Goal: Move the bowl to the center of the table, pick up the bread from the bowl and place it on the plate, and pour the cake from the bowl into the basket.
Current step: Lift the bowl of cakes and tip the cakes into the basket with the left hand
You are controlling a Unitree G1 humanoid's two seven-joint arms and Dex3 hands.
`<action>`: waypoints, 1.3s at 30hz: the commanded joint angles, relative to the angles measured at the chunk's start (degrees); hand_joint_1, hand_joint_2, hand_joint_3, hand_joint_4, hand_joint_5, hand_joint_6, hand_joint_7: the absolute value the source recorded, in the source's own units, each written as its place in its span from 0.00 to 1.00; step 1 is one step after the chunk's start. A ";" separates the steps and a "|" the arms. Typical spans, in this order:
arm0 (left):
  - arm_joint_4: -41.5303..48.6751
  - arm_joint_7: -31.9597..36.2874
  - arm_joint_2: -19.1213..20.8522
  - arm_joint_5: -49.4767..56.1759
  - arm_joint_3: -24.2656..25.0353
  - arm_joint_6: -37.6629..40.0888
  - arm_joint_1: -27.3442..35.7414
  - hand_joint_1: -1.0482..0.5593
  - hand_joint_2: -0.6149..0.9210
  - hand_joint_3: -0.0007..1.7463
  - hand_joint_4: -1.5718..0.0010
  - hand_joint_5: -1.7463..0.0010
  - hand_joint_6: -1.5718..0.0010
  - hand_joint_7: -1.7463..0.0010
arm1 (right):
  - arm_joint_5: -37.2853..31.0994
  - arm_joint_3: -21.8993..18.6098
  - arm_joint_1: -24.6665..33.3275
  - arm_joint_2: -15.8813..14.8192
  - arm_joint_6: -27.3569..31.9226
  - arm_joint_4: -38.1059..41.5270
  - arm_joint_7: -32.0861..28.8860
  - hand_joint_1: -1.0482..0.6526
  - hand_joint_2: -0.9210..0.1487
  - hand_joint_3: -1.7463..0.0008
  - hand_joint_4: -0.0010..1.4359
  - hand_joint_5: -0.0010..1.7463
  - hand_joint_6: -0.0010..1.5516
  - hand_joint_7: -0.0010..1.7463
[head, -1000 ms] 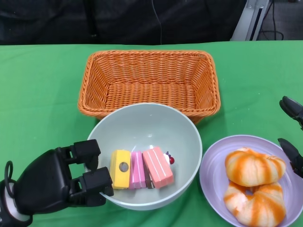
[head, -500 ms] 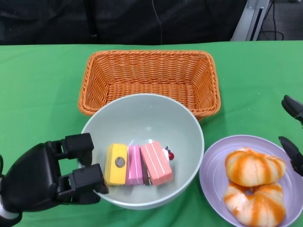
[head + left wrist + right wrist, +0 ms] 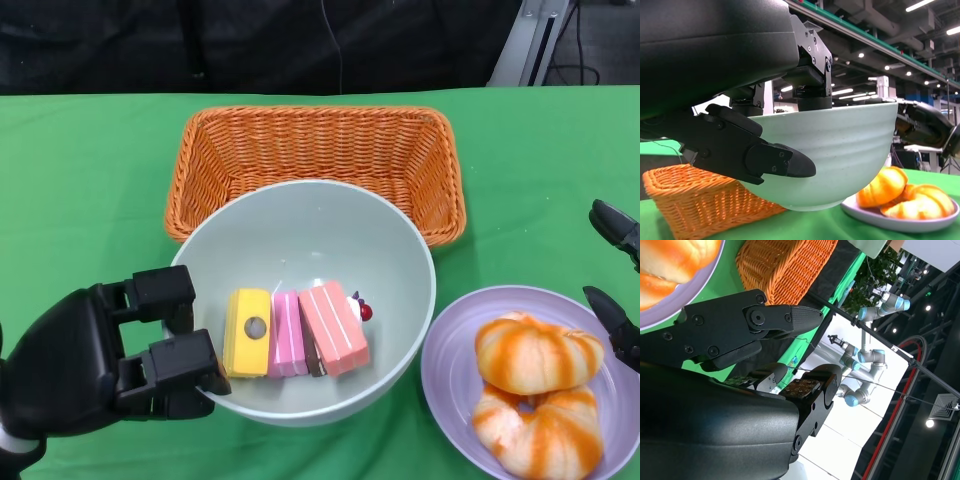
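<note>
— Listing item one: bowl (image 3: 310, 250), pale green, clear of the desk (image 3: 80, 180), gripped at its rim by the left hand (image 3: 95, 365)?
— Yes; cake (image 3: 295, 345) slices inside, basket (image 3: 315, 165) just behind. Bread (image 3: 540, 385) on plate (image 3: 445, 370). Right hand (image 3: 618, 290) empty, fingers apart.

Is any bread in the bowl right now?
No. The bowl holds only cake slices; both bread pieces lie on the plate.

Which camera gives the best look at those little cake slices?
The head view: it looks down into the bowl at the cake slices. The left wrist view shows only the bowl's outside; the right wrist view shows no cake.
</note>
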 commanded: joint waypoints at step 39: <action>-2.64 -13.04 -4.33 -11.26 14.76 -7.04 -2.01 0.43 1.00 0.21 0.59 0.00 0.67 0.06 | -8.03 4.80 1.58 -2.87 -5.17 -0.66 -1.50 0.36 0.00 0.87 0.53 0.09 0.45 0.02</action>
